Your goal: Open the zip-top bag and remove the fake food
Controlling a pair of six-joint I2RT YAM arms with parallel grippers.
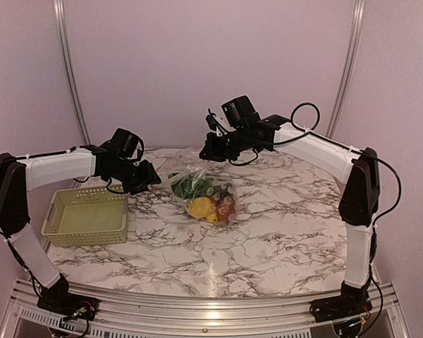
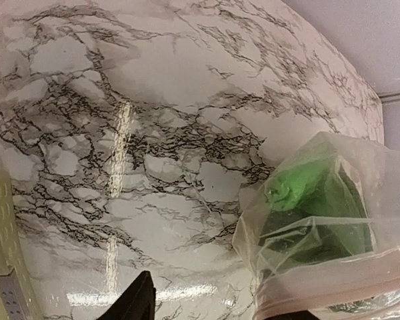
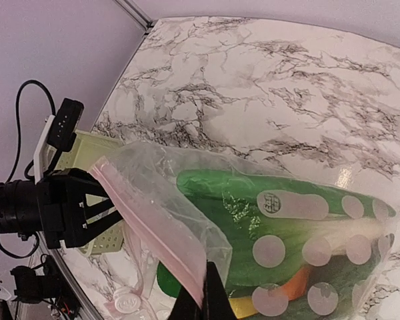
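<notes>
The right jaws are clamped on the bag (image 1: pixel 199 191) at its zip edge, holding that edge up over the surface (image 1: pixel 289 232), food (image 1: pixel 201 206) inside. The left jaws stand apart just beside it.

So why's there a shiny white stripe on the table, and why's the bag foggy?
Left wrist view: a streak of glare runs down the marble table. Right wrist view: the zip-top bag hangs close to the lens, its crinkled plastic hazing the fake food inside.
</notes>
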